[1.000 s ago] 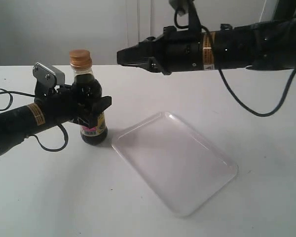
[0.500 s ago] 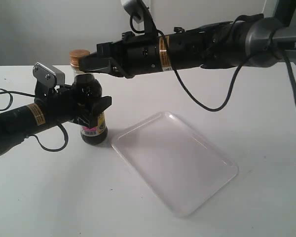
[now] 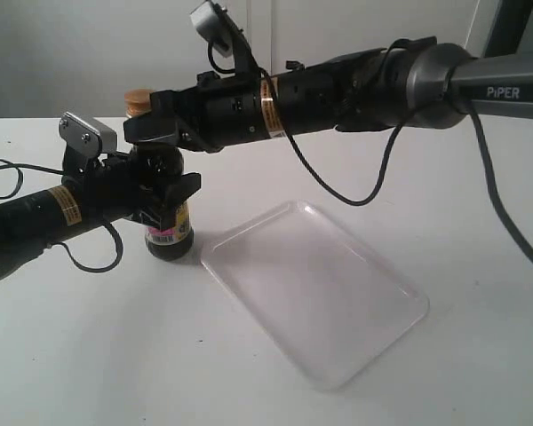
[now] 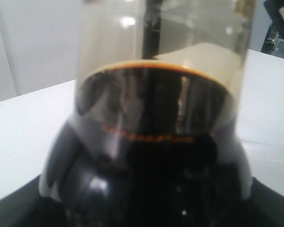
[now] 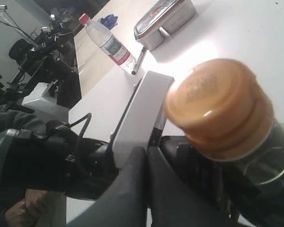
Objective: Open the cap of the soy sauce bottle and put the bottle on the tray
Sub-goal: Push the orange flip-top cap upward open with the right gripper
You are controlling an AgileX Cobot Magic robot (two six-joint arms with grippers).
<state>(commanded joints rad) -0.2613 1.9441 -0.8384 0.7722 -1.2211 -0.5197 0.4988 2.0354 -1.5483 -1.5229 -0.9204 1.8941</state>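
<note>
The soy sauce bottle (image 3: 169, 238) stands upright on the white table, left of the tray (image 3: 313, 293). My left gripper (image 3: 173, 193) is shut round its dark body. That body fills the left wrist view (image 4: 161, 142) and hides the jaws there. The golden-orange cap (image 3: 139, 98) is closed and partly hidden behind the right arm. My right gripper (image 3: 135, 130) reaches across to the left and sits just below and beside the cap (image 5: 217, 106). Its fingers are pressed together with nothing between them (image 5: 146, 153).
The left arm's white camera mount (image 5: 141, 111) sits close to the right fingertips. Black cables (image 3: 0, 169) trail on the table at far left. A water bottle (image 5: 109, 42) and a metal tin (image 5: 163, 21) lie on a distant table.
The right arm has swung leftward across the table, bringing its shut fingertips from mid-air right of the bottle to right beside the cap. The left arm and bottle have stayed still.
</note>
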